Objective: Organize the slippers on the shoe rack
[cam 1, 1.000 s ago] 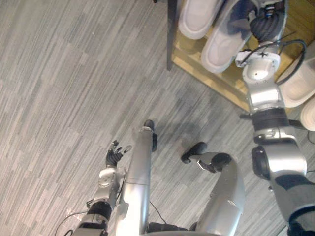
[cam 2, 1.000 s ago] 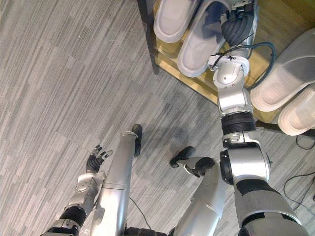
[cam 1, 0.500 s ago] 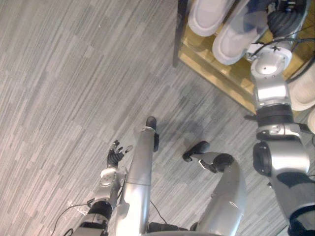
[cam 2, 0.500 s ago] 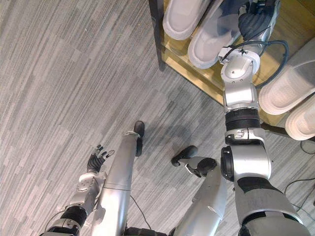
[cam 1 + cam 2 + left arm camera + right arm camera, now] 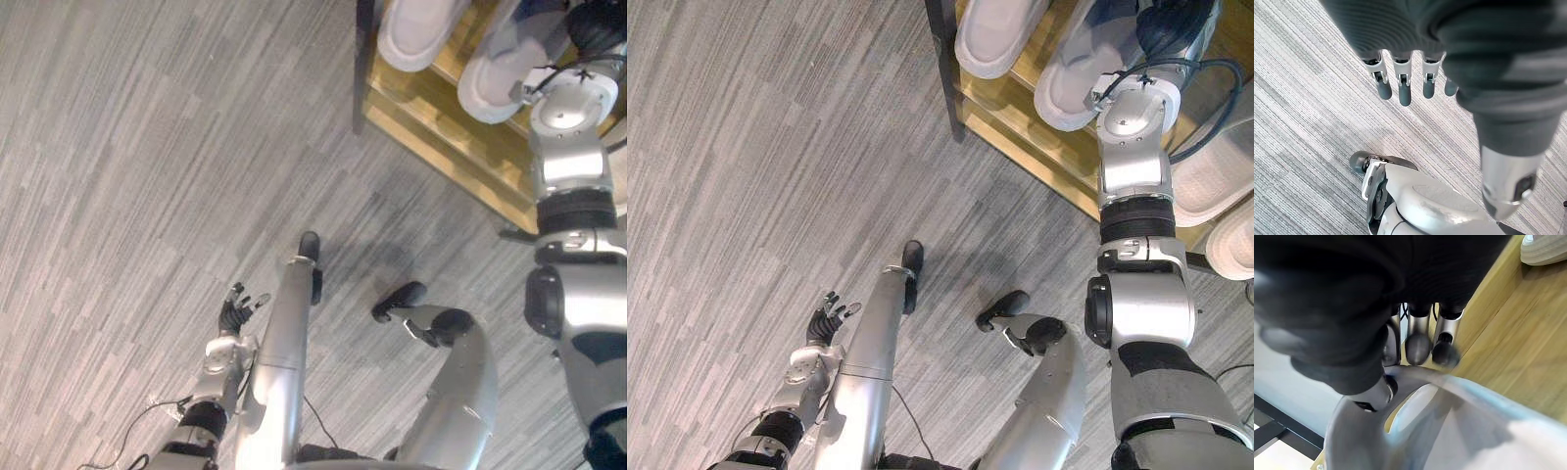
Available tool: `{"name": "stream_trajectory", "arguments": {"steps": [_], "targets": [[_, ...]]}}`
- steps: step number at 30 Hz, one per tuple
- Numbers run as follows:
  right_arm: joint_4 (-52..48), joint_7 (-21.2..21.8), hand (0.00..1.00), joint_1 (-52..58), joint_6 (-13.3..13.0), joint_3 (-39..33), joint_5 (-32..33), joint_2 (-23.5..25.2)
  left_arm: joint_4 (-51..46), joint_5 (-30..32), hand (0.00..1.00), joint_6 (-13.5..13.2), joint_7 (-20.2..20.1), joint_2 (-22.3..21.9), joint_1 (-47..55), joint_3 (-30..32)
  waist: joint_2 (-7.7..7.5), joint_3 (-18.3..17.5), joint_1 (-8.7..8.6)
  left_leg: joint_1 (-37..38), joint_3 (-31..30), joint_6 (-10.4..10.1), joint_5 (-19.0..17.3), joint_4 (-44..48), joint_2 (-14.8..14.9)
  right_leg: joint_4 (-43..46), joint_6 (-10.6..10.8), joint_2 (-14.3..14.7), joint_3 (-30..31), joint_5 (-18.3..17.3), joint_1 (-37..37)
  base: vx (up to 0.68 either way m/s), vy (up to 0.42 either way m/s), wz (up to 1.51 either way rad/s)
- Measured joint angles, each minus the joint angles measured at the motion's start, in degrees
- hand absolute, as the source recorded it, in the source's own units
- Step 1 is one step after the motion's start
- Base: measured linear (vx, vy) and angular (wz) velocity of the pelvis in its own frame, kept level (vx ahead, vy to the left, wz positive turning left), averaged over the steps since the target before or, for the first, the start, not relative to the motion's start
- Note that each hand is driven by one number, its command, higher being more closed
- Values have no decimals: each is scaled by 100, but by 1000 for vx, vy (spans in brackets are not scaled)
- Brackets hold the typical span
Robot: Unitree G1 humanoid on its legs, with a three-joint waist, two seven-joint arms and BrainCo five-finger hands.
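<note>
Down low, the left hand (image 5: 233,313) is held over the grey floor (image 5: 118,196) with its fingers loose and spread, nothing in it. Further out, on the wooden shoe rack (image 5: 1029,147), a pale slipper (image 5: 1068,86) is seen lying beside a second slipper (image 5: 994,34), and its bluish strap (image 5: 1474,394) is pinched between thumb and fingers of the right hand (image 5: 1419,330).

Wooden shoe rack (image 5: 1038,147) on grey floor (image 5: 774,147); pale slippers (image 5: 994,34) on shelves.

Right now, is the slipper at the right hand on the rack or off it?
On: the white slipper lies on the shoe rack, on its wooden shelf, right hand at the strap.
</note>
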Motion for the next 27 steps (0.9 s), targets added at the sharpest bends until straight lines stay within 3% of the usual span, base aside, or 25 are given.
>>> {"name": "stream_trajectory", "arguments": {"steps": [10,17,27], "targets": [[-82,-39,0,2,32,-20,114,-21,44,-79,0,-2,8,12,0,1,1,-2,-3,10,3,-17,97,-88,45,-51,-76,40,-45,43,0,3,0,0],[-1142,-217,0,264,27,-90,100,-56,43,-80,0,0,8,37,0,-2,-3,-4,-4,63,15,-30,180,-208,102,-150,-130,113,-59,96,19,8,1,-3],[-2165,-478,0,959,34,-755,88,43,73,-80,0,14,86,71,2,-34,-14,-12,-18,228,19,-79,307,-479,152,-343,-174,216,-108,165,111,11,1,-1]]}}
